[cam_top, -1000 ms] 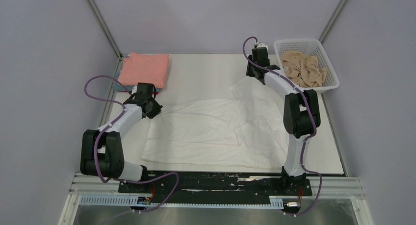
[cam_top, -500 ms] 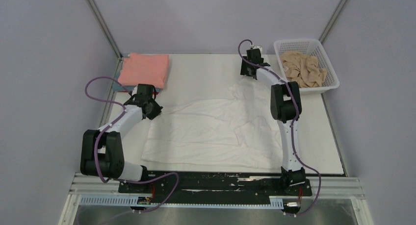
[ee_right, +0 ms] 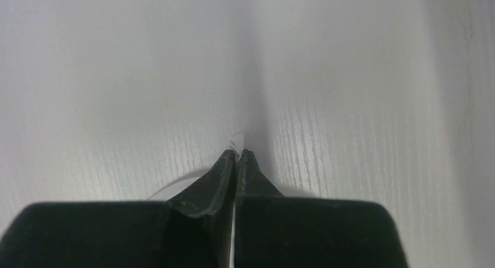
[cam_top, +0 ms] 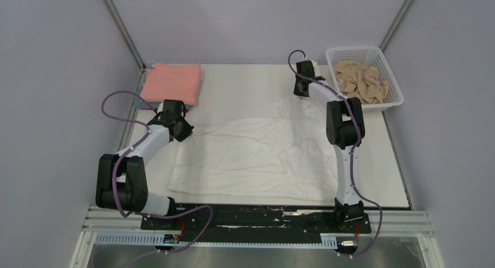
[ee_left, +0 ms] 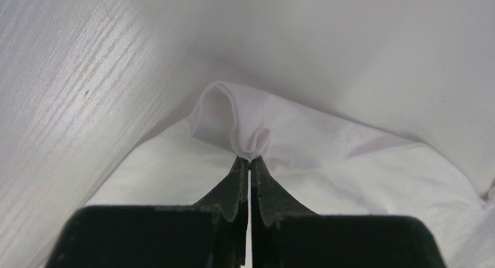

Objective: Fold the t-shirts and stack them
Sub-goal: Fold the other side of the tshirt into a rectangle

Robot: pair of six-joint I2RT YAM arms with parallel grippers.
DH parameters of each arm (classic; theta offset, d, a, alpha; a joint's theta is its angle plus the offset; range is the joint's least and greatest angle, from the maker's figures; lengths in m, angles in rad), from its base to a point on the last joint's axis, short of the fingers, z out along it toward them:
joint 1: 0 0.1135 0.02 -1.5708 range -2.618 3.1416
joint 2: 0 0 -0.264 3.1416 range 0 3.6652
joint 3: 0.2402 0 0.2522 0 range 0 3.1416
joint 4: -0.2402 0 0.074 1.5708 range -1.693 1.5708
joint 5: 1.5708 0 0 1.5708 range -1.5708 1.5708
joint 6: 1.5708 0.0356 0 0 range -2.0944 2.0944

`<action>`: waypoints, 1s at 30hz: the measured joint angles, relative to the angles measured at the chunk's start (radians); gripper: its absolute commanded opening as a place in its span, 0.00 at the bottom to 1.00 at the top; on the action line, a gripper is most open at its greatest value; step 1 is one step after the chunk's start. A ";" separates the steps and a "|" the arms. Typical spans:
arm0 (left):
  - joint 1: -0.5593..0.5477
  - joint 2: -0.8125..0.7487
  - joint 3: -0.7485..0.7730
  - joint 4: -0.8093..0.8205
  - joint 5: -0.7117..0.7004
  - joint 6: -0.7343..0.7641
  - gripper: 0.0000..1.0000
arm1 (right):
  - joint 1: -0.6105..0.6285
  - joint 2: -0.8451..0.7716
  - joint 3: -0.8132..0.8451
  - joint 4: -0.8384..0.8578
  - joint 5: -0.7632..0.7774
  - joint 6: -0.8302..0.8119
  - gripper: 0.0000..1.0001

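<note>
The large white t-shirt [cam_top: 257, 157] lies spread on the table's middle. My left gripper [cam_top: 185, 132] is shut on a bunched fold of the white t-shirt [ee_left: 245, 134] at its left edge; its tips [ee_left: 250, 159] pinch the cloth. My right gripper [cam_top: 301, 94] is shut on a thin white edge of the t-shirt [ee_right: 236, 142] at its far right corner, low over the table; its tips [ee_right: 238, 154] meet. A salmon-pink folded t-shirt [cam_top: 172, 82] tops a stack at the far left, with teal [cam_top: 139, 103] and red edges beneath. A tan t-shirt [cam_top: 362, 81] lies crumpled in the basket.
The white mesh basket [cam_top: 390, 102] stands at the far right corner. Grey walls enclose the table on three sides. The black arm-base rail [cam_top: 251, 218] runs along the near edge.
My right arm has shifted at the far edge, first left, then slightly right and nearer, coming down open and only now closing on the shirt's corner. The left arm and the rest of the shirt have hardly moved.
</note>
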 measured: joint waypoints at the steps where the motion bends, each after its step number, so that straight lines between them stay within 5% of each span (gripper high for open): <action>1: 0.000 0.000 0.000 0.000 0.000 0.000 0.00 | 0.000 -0.002 0.000 -0.005 -0.001 0.004 0.00; 8: 0.000 -0.022 -0.016 0.003 0.009 0.000 0.00 | 0.009 -0.143 -0.139 -0.031 -0.008 0.015 0.00; 21: 0.000 -0.228 -0.118 -0.016 0.034 -0.001 0.00 | 0.148 -0.858 -0.848 0.039 0.079 0.116 0.00; 30: 0.000 -0.318 -0.215 -0.036 0.035 -0.004 0.00 | 0.249 -1.264 -0.977 -0.181 0.135 0.159 0.00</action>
